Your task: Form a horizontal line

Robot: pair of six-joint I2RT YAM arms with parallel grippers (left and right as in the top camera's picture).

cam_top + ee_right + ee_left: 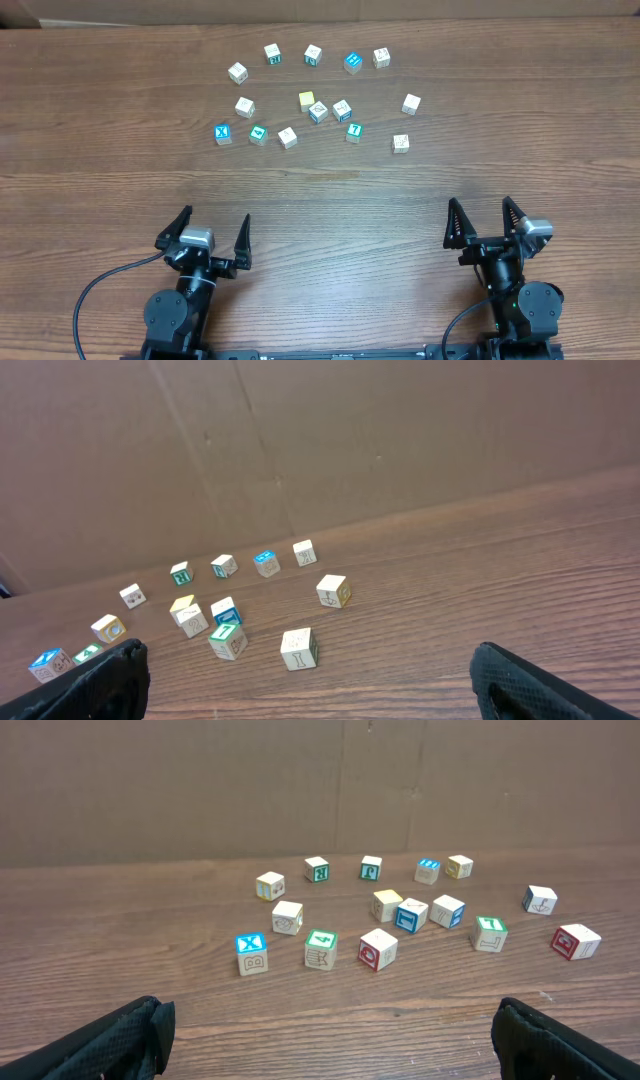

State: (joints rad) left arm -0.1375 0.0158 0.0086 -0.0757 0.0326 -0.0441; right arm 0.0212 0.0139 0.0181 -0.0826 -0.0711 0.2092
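Both wrist views show only dark fingertips of the grippers, and most cube faces are too small to read. The left gripper point(216, 214) and right gripper point(480, 201) stand spread wide and empty at the near side. Well beyond them lies a ragged, gapped row: left teal cube point(258, 133), white cube point(288, 137), cube marked 7 point(353, 131), right white cube point(400, 143). Just left of it, a blue cube point(223, 133) reads X.

Cubes point(318, 110) — loose cluster far across table point(100, 150)
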